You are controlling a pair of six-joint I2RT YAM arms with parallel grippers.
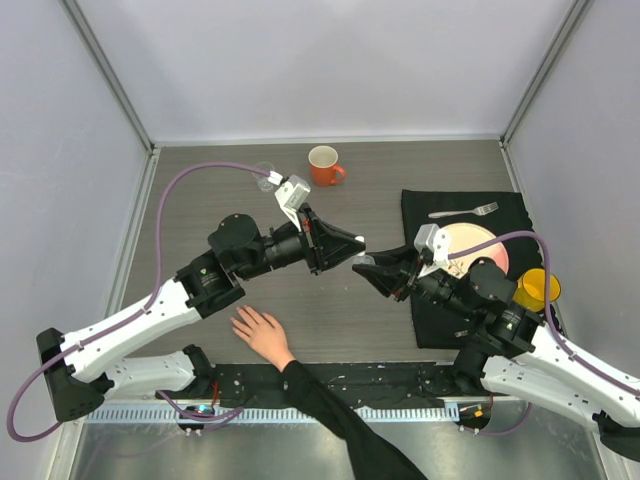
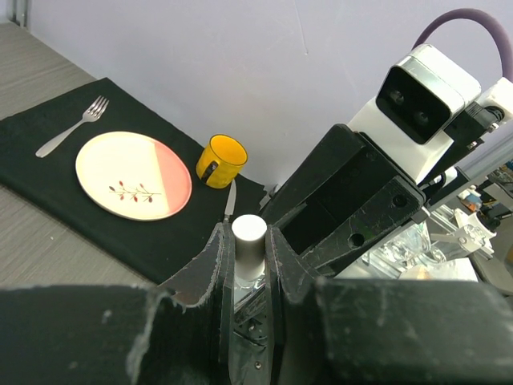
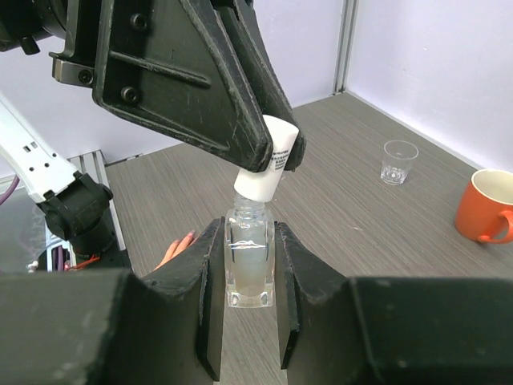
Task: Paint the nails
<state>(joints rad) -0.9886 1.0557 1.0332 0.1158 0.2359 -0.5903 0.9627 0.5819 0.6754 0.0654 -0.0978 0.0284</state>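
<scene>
Bottle and cap gripped in mid-air; the nails point(image 1: 240, 318) lie below, on the hand point(image 1: 262, 335) flat on the table point(image 1: 220, 190).
The right gripper point(image 3: 247, 241) clamps the clear bottle point(image 3: 249, 277), probably slippery and fragile. The left gripper point(image 2: 244, 241) pinches its white cap point(image 2: 249, 231). The nails are tiny and living, so I think they need a light touch only.

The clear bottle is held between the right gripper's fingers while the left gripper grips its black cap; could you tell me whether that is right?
Not quite: the cap is white, not black, as the right wrist view shows. The rest stands: the right gripper holds the clear bottle between its fingers while the left gripper grips the cap.
</scene>
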